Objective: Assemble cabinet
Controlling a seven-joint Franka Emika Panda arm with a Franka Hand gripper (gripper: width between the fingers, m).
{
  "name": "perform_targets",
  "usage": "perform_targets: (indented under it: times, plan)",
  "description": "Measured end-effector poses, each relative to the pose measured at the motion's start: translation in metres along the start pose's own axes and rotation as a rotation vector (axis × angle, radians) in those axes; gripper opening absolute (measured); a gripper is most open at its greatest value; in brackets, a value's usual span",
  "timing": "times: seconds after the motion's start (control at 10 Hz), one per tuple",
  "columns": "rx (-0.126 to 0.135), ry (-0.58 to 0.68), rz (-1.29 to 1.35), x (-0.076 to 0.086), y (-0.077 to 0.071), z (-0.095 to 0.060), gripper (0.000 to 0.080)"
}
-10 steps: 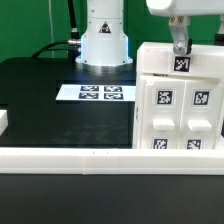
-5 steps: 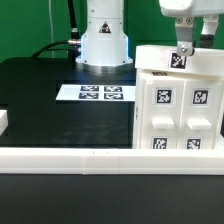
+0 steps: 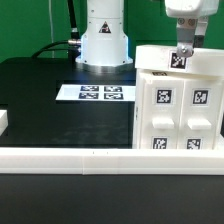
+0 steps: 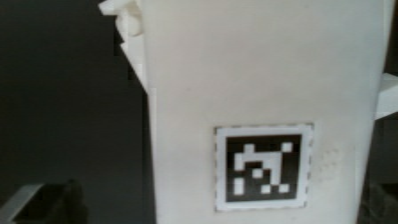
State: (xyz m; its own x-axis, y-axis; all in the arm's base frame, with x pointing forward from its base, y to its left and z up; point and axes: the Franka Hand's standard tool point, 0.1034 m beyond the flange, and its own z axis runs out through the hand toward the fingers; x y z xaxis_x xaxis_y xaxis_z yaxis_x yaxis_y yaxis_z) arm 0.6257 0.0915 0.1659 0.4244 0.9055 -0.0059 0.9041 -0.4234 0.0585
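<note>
The cabinet (image 3: 180, 110) is a large white box with square compartments and black-and-white tags, standing at the exterior view's right. My gripper (image 3: 181, 52) comes down from above onto its upper edge and is open at a tagged white wall there, which looks slightly tilted. In the wrist view the same white wall (image 4: 249, 90) with one tag fills the frame between my jaws. One dark finger (image 4: 63, 200) shows beside it; the other finger partly shows at the frame's edge.
The marker board (image 3: 95, 93) lies flat on the black table in front of the arm's white base (image 3: 105, 40). A long white rail (image 3: 70, 158) runs along the near edge. A small white block (image 3: 4, 122) sits at the exterior view's far left.
My gripper has shifted a little toward the exterior view's left. The tagged top of the cabinet has tilted with it.
</note>
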Motion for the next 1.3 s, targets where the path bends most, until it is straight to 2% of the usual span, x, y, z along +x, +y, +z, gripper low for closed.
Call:
perform_targets:
  times: [0.1,0.6,1.3]
  plan:
    - [0.003,-0.002,0.007,-0.0009,-0.0007,0.0011,0.0554]
    - [0.003,-0.002,0.035,-0.0019,0.0000,0.0011,0.0557]
    - [0.004,-0.001,0.510,-0.0025,-0.0001,0.0022,0.0558]
